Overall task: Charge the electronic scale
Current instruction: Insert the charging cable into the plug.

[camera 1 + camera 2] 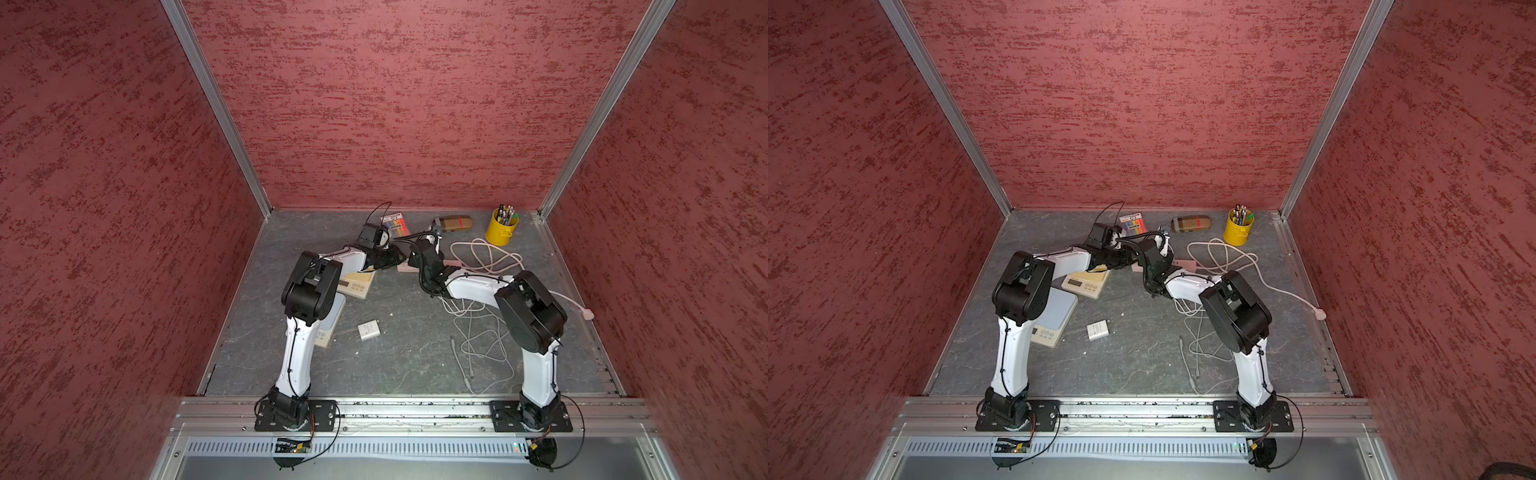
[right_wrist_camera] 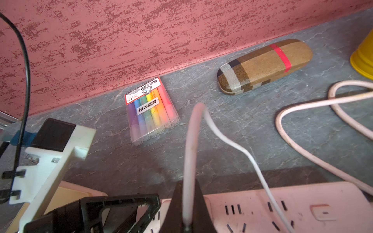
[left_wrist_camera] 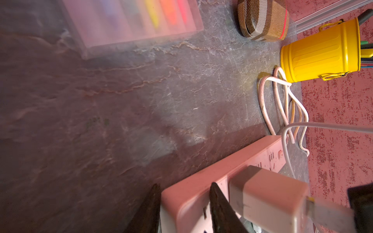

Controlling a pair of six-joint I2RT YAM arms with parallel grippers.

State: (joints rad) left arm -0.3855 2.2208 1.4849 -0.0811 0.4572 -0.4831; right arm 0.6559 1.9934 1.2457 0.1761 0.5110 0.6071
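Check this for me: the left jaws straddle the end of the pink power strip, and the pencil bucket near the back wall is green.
Wrong colour: the pencil bucket is yellow, as the left wrist view shows. The jaws of the left gripper do straddle the end of the pink power strip.

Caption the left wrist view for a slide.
Left gripper grips the pink strip beside the charger; right gripper holds its cable; yellow cup beyond.

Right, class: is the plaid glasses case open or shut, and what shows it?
Shut: in the right wrist view the glasses case lies as one closed shell, lid down on its base, no gap.
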